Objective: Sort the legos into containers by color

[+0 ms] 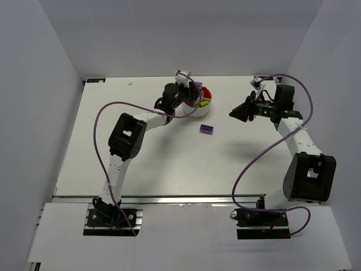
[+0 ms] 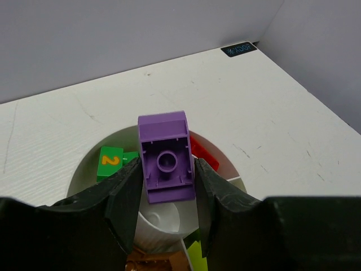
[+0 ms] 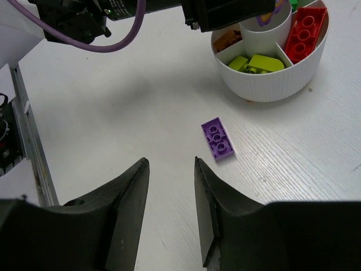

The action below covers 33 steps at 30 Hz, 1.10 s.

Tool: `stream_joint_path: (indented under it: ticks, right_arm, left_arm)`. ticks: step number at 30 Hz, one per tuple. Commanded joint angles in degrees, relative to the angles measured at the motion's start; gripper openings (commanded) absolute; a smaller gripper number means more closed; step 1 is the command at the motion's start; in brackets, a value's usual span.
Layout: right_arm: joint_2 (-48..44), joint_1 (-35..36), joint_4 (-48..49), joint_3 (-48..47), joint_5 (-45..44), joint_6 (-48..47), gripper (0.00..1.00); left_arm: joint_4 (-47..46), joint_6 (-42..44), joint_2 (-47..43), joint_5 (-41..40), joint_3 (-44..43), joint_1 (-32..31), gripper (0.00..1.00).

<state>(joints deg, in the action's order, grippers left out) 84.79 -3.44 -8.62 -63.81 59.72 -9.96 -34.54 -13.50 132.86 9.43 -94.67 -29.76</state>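
Left gripper (image 2: 166, 175): jaws part-open, pressed against the sides of a purple brick (image 2: 163, 152) held over the central well (image 2: 161, 217) of the white dish (image 2: 79, 178). Released off-centre, the brick could tip into the green or red wedge. A flat purple brick (image 3: 218, 139) lies on the table (image 1: 141, 164) near the dish. Right gripper (image 3: 170, 164): open, empty, apart from it. Scuffed white tabletop; plain pale walls (image 1: 34, 84).

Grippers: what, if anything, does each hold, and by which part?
The left gripper pinches a purple lego by two opposite sides; the right gripper holds nothing.
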Motion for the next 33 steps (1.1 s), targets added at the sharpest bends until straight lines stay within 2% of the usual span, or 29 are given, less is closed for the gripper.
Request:
stream_joint_path:
  ticks: [1,8,13,16,18,19,20,21,22,23,25,27,29,30,31,33]
  right_arm:
    - [-1.65,-0.42,0.54,-0.26,0.57,-1.38,0.44]
    - [-1.47,-0.42,0.19,-0.87,0.83,-1.64,0.46]
    - [-1.3,-0.42,-1.66,-1.49,0.75,-3.83,0.48]
    - [-0.86,-0.07,-4.99,-2.63,1.36,-7.26,0.57]
    - [-0.51,0.89,-11.11,-4.29,1.71,-15.59,0.79]
    - [0.1,1.42,-13.5,-4.74,2.06,-19.54,0.89]
    - [0.28,1.94,-15.27,-4.83,1.71,-26.8,0.89]
    - [0.37,2.91,-16.33,-4.66,1.28,-29.83,0.89]
    - [0.72,3.35,-18.17,-4.31,0.75,-32.99,0.89]
    - [1.33,5.88,-19.05,-4.3,-1.52,-38.68,0.89]
    - [2.91,8.79,-23.34,-6.83,-6.35,-43.02,0.89]
    - [6.32,14.41,-23.64,-9.21,-17.32,-40.42,0.87]
    - [8.97,19.67,-22.5,-13.69,-27.31,-35.95,0.73]
    - [11.94,21.18,-22.4,-15.62,-30.25,-31.66,0.69]
    - [13.54,22.5,-24.67,-20.25,-34.72,-30.75,0.64]
    - [18.72,26.11,-27.13,-24.93,-38.87,-29.08,0.63]
  left_arm:
    - [2.02,1.19,-1.37,-1.17,-2.09,-0.3,0.51]
    - [2.64,1.46,-2.95,-2.22,-0.6,-0.3,0.61]
    - [1.59,1.02,-4.36,-2.49,-0.95,-0.39,0.61]
    - [0.97,0.49,-6.29,-3.01,-1.04,-0.39,0.61]
    - [1.58,-0.12,-9.09,-4.15,-0.69,-0.39,0.59]
    - [2.54,-0.47,-10.41,-5.72,-0.34,-0.39,0.57]
    - [2.99,-0.48,-11.82,-6.17,0.36,-0.39,0.53]
    - [3.6,-0.56,-15.23,-6.7,1.24,-0.21,0.37]
    - [5.09,-1.44,-17.17,-7.75,3.86,-0.13,0.28]
    - [6.49,-2.14,-21.72,-8.37,5.54,0.31,0.14]
    - [7.73,-4.95,-26.66,-12.3,12.19,0.84,0.07]
    - [9.83,-9.41,-34.63,-13.73,17.22,2.16,0.06]
    - [12.21,-12.5,-40.28,-13.04,25.04,3.73,0.11]
    - [16.31,-15.39,-43.01,-12.95,27.33,4.26,0.2]
    - [18.61,-16.29,-48.51,-13.03,31.61,4.62,0.44]
    - [23.98,-17.35,-54.17,-12.16,36.12,5.23,0.54]
